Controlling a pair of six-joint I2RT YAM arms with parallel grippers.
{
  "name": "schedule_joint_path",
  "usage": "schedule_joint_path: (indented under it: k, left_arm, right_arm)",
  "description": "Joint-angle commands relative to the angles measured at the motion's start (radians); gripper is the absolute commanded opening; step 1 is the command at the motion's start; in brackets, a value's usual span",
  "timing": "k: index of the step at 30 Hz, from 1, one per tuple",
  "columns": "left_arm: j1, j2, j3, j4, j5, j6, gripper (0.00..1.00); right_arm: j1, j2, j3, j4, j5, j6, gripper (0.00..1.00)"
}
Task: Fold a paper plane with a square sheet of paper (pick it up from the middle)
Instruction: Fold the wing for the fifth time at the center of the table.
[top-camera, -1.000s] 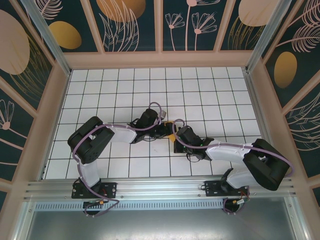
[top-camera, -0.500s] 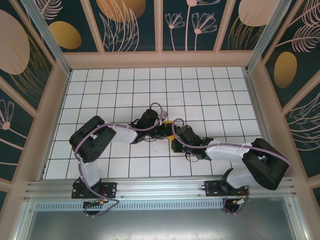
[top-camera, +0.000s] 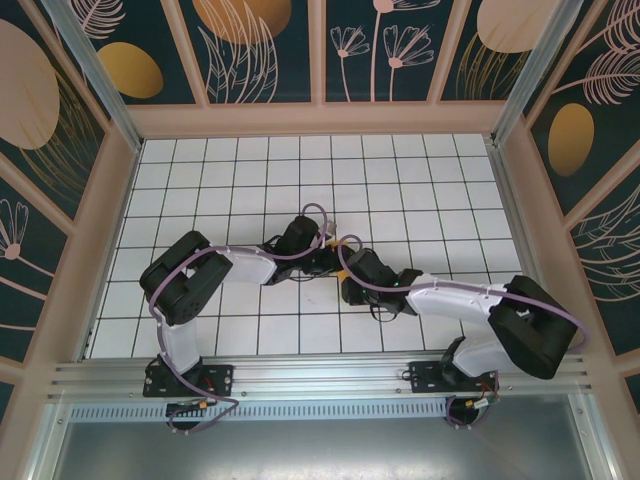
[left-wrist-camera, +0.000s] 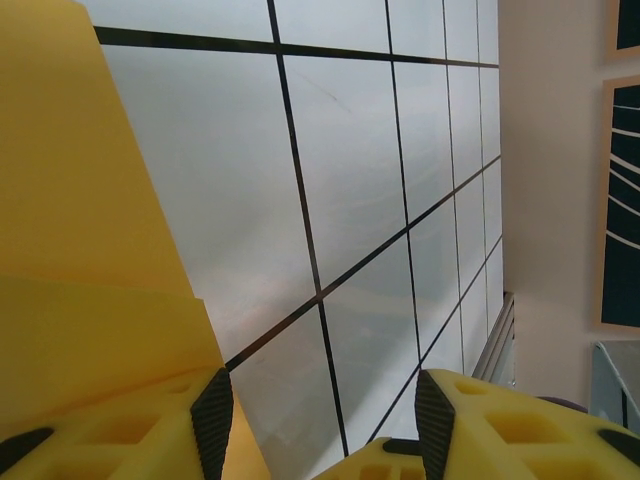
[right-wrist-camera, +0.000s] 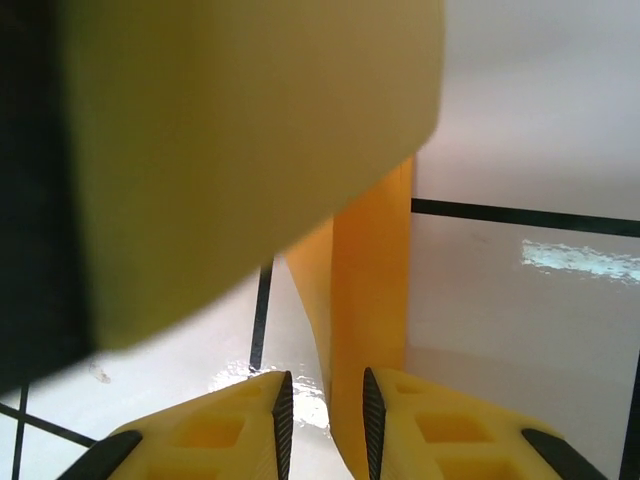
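Both my arms reach in to the middle of the bench (top-camera: 240, 180), wrists almost nose to nose. From above, just a sliver of the orange-yellow sheet of paper (top-camera: 337, 242) peeks out between them.

Left end effector (left-wrist-camera: 323, 425): jaws roughly half apart, bare white tile and black grid lines in the gap, nothing clamped. The paper fills one side of that wrist view as a broad yellow slab and runs down to the finger on that side. Whether it touches the pad (left-wrist-camera: 212, 418) I can't tell.

Right end effector (right-wrist-camera: 325, 418): jaws only a narrow slit apart, and a folded edge of the paper stands upright in that slit. It lies against one pad (right-wrist-camera: 372, 415), while a strip of white bench shows between it and the other pad (right-wrist-camera: 283, 412), so there's no pinch on it. Above that, something big, yellow and blurred sits close to the lens; I can't make out what it is.
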Motion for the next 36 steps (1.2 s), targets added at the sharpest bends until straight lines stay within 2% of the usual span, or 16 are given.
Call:
schedule_joint_path:
  k: [1, 17, 29, 36]
  left_arm:
    - [-0.007, 0.017, 0.022, -0.017, -0.005, 0.024, 0.53]
    - [-0.007, 0.015, 0.027, -0.027, -0.001, 0.027, 0.52]
    - [-0.007, 0.017, 0.034, -0.035, 0.0, 0.031, 0.52]
    - [-0.007, 0.024, 0.032, -0.046, -0.002, 0.035, 0.52]
  right_arm:
    - [0.022, 0.039, 0.046, -0.087, 0.056, -0.025, 0.28]
    - [0.061, 0.077, 0.084, -0.16, 0.103, -0.02, 0.25]
    - [0.063, 0.073, 0.072, -0.117, 0.067, -0.029, 0.06]
    - [0.055, 0.058, 0.046, -0.074, 0.016, -0.021, 0.1]
